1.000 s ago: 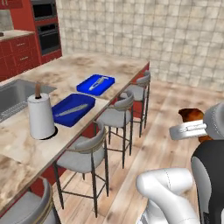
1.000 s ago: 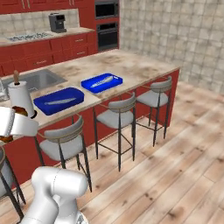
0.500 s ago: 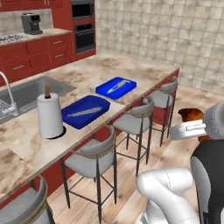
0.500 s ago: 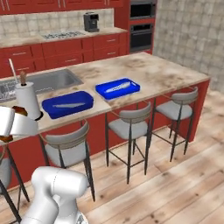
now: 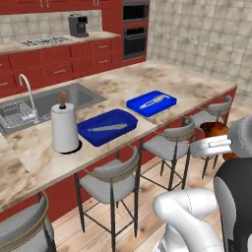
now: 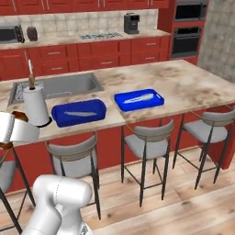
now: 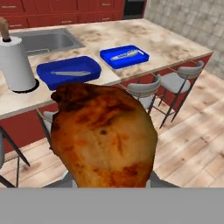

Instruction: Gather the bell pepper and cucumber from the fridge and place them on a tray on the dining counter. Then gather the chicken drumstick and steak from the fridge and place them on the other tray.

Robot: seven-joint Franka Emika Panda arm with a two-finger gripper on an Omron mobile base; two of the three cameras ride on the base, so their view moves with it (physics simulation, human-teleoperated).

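Note:
My gripper (image 5: 219,140) is shut on the chicken drumstick (image 7: 103,135), a brown-orange lump that looms large in the hand view and hides the fingertips. The drumstick (image 5: 214,129) hangs in the air over the floor, short of the stools. On the dining counter (image 5: 193,84) lie two blue trays side by side: one (image 7: 65,81) near the paper towel roll, the other (image 7: 127,64) to its right. Each holds a thin pale object I cannot make out. The fridge, bell pepper, cucumber and steak are out of view.
A white paper towel roll (image 5: 65,129) stands left of the trays, beside the steel sink (image 5: 74,98) and a dish rack (image 5: 15,116). Grey-seated stools (image 5: 170,145) line the counter's near side. Red cabinets, a cooktop and wall ovens (image 5: 135,29) run along the back.
The whole picture has shifted as the base moved: the counter and trays now lie more squarely ahead. The drumstick stays in the gripper.

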